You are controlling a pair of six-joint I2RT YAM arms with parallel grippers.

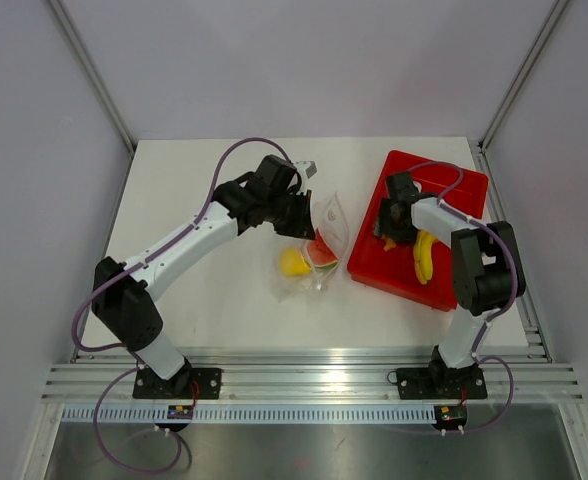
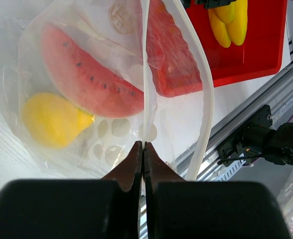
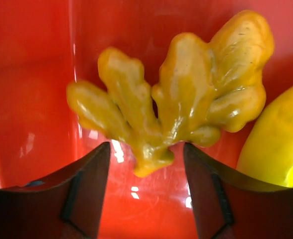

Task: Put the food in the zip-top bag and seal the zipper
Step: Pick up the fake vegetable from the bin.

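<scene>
In the top view, your zip-top bag (image 1: 319,245) lies on the surface (image 1: 194,200) just at 9 o'clock of the red tray (image 1: 454,185). Its long axis runs from about 1 o'clock down to 7 o'clock. Inside it are the watermelon slice (image 1: 321,252) and, at its 8 o'clock, the yellow lump (image 1: 294,262).

Your left jaws sit at the bag's upper end and are pressed together on one thin lip of the mouth. In the left wrist view that lip rises straight toward 12 o'clock from the tips. The other lip, carrying the zipper (image 2: 204,84), bows away toward 3 o'clock, so the mouth gapes.

Your right jaws are down in the tray, spread wide. The knobbly piece (image 3: 176,94) points its stem at 6 o'clock, between the tips, and its lobes fan toward 12 o'clock. You can see a gap on each side of the stem. The banana (image 1: 424,258) lies just beside it at 4 o'clock, lengthwise from 12 to 6 in the top view.
</scene>
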